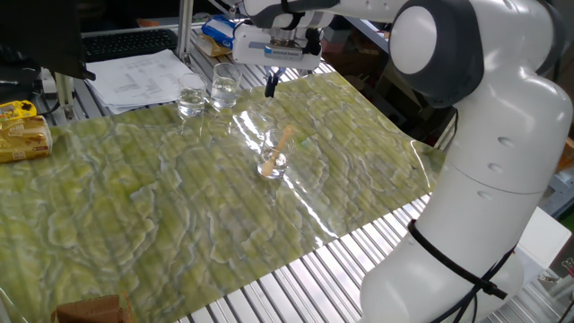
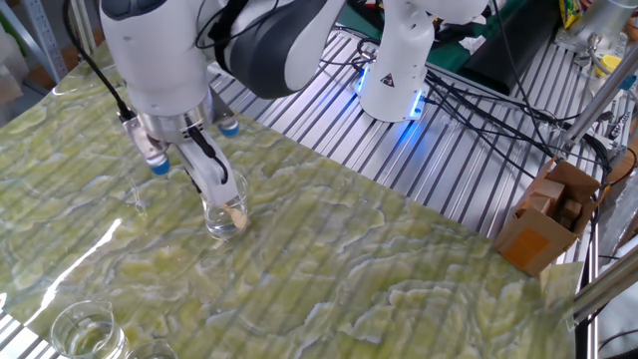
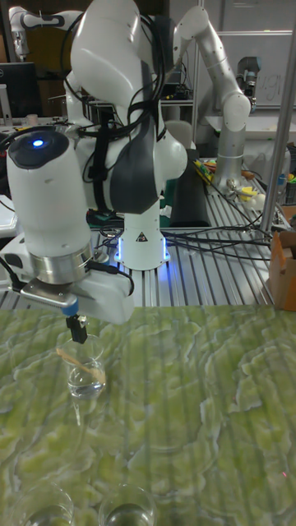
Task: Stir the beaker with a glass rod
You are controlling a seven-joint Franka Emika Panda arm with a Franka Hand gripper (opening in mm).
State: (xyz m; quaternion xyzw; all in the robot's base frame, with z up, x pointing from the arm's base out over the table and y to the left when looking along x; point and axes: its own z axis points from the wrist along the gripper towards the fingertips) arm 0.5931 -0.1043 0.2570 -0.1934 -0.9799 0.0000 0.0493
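Observation:
The beaker [image 1: 272,160] stands mid-mat, small and clear, with the glass rod [image 1: 284,141] leaning inside it, pale tan, its top poking over the rim. Nothing holds the rod. My gripper [image 1: 269,86] hangs above and behind the beaker. In the other fixed view the gripper [image 2: 221,187] crosses in front of the beaker [image 2: 225,215] and hides most of the rod [image 2: 236,213]. In the tall view its tip [image 3: 80,333] sits just over the beaker [image 3: 85,374] near the rod [image 3: 76,362]. The fingers look close together, and no gap shows.
Two more clear beakers [image 1: 191,95] [image 1: 223,87] stand at the mat's far edge, also seen at the near-left corner [image 2: 88,331]. Papers [image 1: 143,76] and a yellow box [image 1: 20,130] lie beyond the mat. A cardboard box [image 2: 546,219] sits on the slatted table.

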